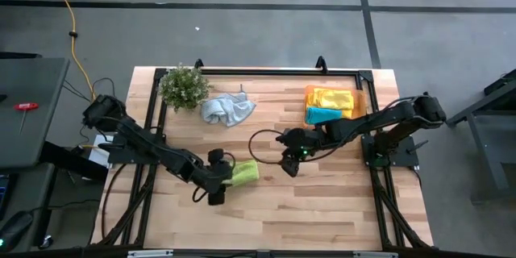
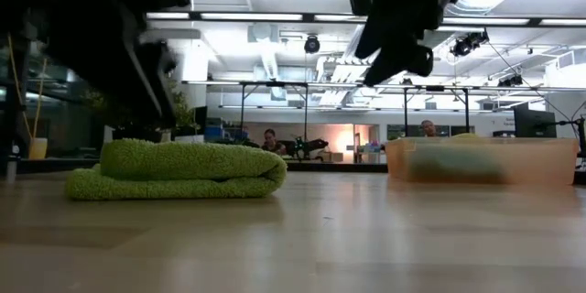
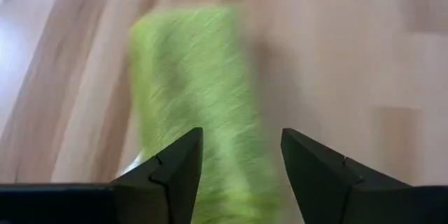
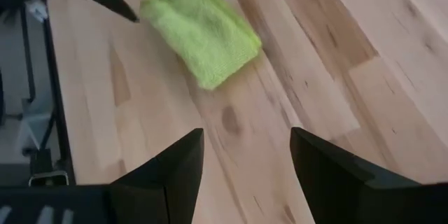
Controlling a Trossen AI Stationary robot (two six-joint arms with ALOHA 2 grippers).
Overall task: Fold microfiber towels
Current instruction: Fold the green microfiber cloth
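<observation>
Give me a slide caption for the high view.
Left gripper open beside the folded lime green towel; right gripper open nearby.

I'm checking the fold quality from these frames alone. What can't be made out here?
- Lime green towel: left wrist view is motion-blurred, so edge alignment is unreadable; the left gripper covers its near end.
- Towels in the orange tray: low view shows them only dimly through the tray wall.
- Grey-blue towel: too small in the high view.
</observation>
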